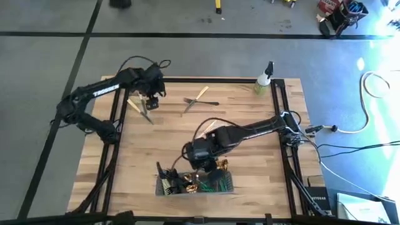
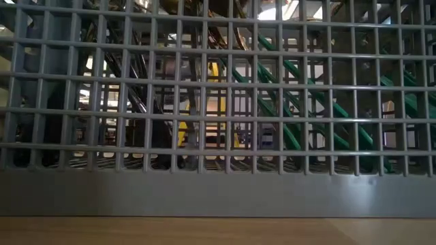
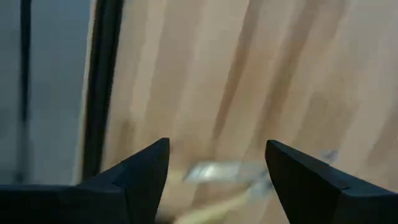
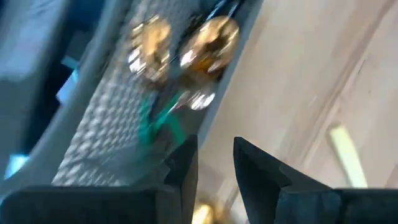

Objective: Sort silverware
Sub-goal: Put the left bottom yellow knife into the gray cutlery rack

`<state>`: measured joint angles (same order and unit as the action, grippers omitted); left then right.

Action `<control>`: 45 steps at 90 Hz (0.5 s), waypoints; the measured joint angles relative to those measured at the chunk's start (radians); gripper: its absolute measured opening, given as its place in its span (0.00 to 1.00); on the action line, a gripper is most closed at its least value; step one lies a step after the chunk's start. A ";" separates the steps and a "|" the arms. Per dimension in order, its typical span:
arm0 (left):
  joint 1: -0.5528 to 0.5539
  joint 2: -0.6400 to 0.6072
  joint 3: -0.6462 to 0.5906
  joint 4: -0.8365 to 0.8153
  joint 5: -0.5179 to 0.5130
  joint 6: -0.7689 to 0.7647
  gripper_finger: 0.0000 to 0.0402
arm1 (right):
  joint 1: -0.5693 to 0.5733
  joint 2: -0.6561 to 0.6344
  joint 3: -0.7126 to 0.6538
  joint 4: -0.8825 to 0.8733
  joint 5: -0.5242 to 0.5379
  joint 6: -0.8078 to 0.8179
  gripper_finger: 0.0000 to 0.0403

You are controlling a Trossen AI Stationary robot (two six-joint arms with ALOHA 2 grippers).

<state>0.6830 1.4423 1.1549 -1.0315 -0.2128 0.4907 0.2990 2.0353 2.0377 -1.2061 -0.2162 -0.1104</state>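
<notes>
The grey wire-mesh caddy (image 1: 195, 183) stands at the table's near edge with silverware upright in it, among it gold spoon bowls (image 4: 211, 37) and green handles (image 2: 306, 102). My right gripper (image 1: 209, 164) (image 4: 214, 158) hovers at the caddy's far rim, its fingers almost together around a gold piece (image 4: 202, 214). My left gripper (image 1: 149, 100) (image 3: 217, 168) stands open over two pieces of silverware (image 1: 141, 107) lying at the far left. Two more pieces (image 1: 197, 100) lie crossed at the far middle. A cream-handled piece (image 1: 209, 127) lies beside the right arm. My right gripper has a gold piece of silverware (image 4: 202, 214) far back between its two fingers; only a gleam of it shows low in the narrow gap. Which part it is, the fingers hide. The fingers slant down beside the caddy's far rim.
A small spray bottle (image 1: 265, 78) stands at the table's far right corner. Bare wood (image 1: 250, 106) lies between the far silverware and the right arm. Black frame rails (image 1: 112, 137) run along the table's sides. In the low view the caddy's mesh (image 2: 218, 102) fills the picture.
</notes>
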 joint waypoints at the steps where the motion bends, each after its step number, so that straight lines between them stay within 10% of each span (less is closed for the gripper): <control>1: 0.000 0.009 0.005 -0.013 -0.018 0.007 0.62 | 0.004 -0.005 0.000 -0.008 0.008 -0.001 0.21; 45: 0.035 0.291 0.005 -0.269 -0.274 0.258 0.62 | 0.108 -0.183 -0.080 -0.133 0.123 0.051 0.21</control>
<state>0.7180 1.7334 1.1601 -1.3005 -0.4868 0.7491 0.4066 1.8524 1.9574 -1.3390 -0.0934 -0.0590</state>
